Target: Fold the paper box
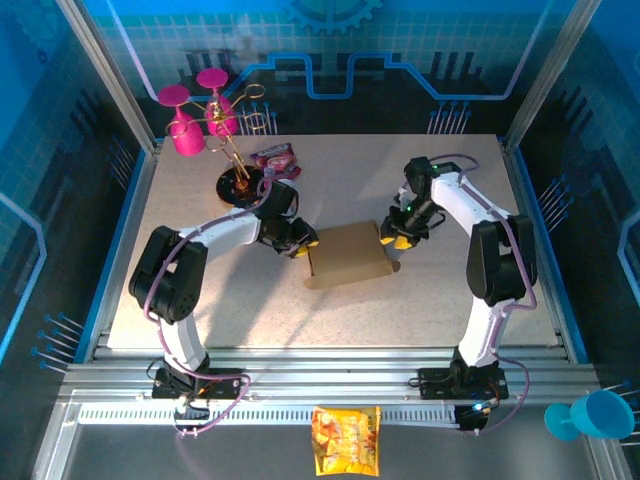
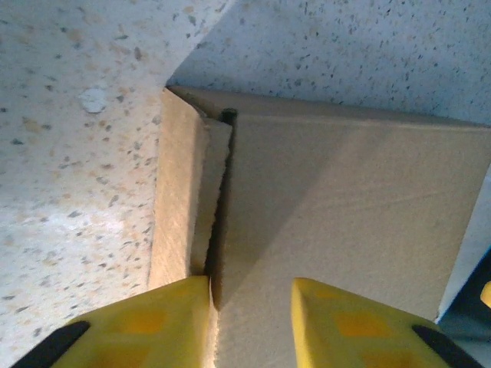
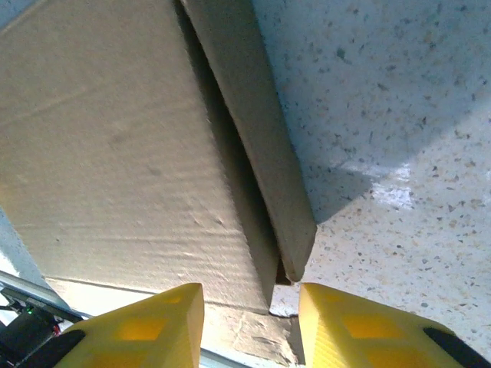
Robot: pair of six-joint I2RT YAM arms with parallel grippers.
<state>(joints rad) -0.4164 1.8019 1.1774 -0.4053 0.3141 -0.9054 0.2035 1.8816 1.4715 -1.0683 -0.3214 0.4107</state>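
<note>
The paper box (image 1: 345, 256) lies in the middle of the table as a shallow brown cardboard box with its lid down. My left gripper (image 1: 303, 243) is at its left end, open. In the left wrist view the yellow fingers (image 2: 157, 322) straddle the seam between the lid (image 2: 345, 199) and the left side wall (image 2: 175, 207). My right gripper (image 1: 393, 238) is at the box's right end, also open. In the right wrist view its fingers (image 3: 360, 326) stand either side of the box's corner, where a side flap (image 3: 261, 123) gapes away from the lid (image 3: 115, 153).
Pink goblets (image 1: 190, 120) and a wire stand (image 1: 240, 180) are at the back left, with a pink wrapper (image 1: 275, 159) beside them. An orange-yellow snack packet (image 1: 346, 440) lies on the near rail. A blue cup (image 1: 590, 415) sits at the lower right.
</note>
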